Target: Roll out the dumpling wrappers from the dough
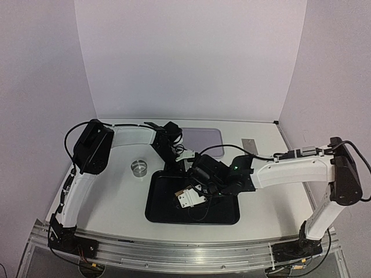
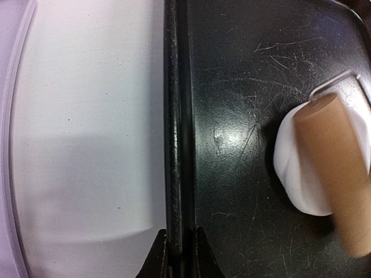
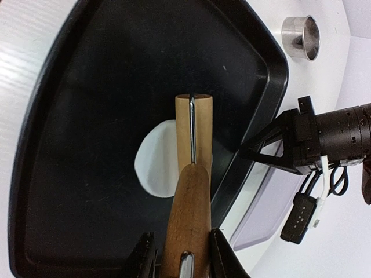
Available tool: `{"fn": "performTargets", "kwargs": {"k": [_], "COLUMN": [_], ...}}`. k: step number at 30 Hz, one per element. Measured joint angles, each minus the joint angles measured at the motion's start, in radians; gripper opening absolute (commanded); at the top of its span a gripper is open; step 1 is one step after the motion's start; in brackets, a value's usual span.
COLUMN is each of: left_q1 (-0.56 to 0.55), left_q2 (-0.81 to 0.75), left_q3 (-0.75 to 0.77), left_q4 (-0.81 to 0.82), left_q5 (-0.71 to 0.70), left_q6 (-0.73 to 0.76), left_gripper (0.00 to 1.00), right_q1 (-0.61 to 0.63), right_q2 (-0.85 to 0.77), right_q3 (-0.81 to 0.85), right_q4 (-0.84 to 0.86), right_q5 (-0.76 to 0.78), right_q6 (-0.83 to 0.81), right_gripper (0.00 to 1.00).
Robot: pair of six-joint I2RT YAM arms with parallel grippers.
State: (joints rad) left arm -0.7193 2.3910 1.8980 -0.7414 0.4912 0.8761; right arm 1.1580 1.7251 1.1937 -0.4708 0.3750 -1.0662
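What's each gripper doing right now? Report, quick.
Left gripper: closed on the rim of the black tray.
Right gripper: closed on the handle of the rolling pin, roller on the dough disc.

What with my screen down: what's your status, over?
Left gripper shut on tray rim. Right gripper shut on roller, atop dough. Ring cutter outside tray, clear.

On my screen the black tray [image 2: 243, 87] reads as hard plastic, glossy and crossed by fine scratches. The rolling pin [image 2: 336, 174] has a matt, pale brown wooden roller. Its handle [image 3: 185, 214] is darker wood with a varnished sheen, and a bright metal wire [image 3: 192, 127] runs along the roller. The dumpling wrapper [image 2: 290, 168] looks soft, matt white and smooth. The ring cutter [image 3: 301, 37] is polished metal. The table [image 2: 87, 116] is matt white, faintly speckled.
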Motion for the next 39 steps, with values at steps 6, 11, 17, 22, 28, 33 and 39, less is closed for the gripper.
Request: {"fn": "performTargets", "kwargs": {"k": [6,11,17,22,28,33,39], "left_q1": [0.0,0.0,0.0,0.0,0.0,-0.001,-0.002], "left_q2": [0.0,0.0,0.0,0.0,0.0,0.0,0.0], "left_q3": [0.0,0.0,0.0,0.0,0.0,0.0,0.0], "left_q4": [0.0,0.0,0.0,0.0,0.0,0.0,-0.002], "left_q5": [0.0,0.001,0.002,0.002,0.002,0.003,0.004], "left_q6": [0.0,0.007,0.007,0.008,0.01,0.014,0.013], "left_gripper": [0.0,0.0,0.0,0.0,0.0,0.0,0.0], "right_q1": [-0.019,-0.001,0.026,0.017,-0.009,0.031,0.087], "right_q2": [0.04,-0.062,-0.119,-0.051,0.014,-0.073,-0.109], "right_q3": [0.019,-0.087,-0.125,-0.054,-0.009,-0.111,-0.137], "right_q4": [0.055,0.054,-0.001,-0.018,0.035,0.053,-0.003], "right_q5": [0.008,0.002,0.003,0.018,0.037,0.043,0.081], "right_q6": [-0.009,0.028,0.073,0.062,0.047,0.101,0.179], "right_gripper": [0.0,0.0,0.0,0.0,0.0,0.0,0.0]}}
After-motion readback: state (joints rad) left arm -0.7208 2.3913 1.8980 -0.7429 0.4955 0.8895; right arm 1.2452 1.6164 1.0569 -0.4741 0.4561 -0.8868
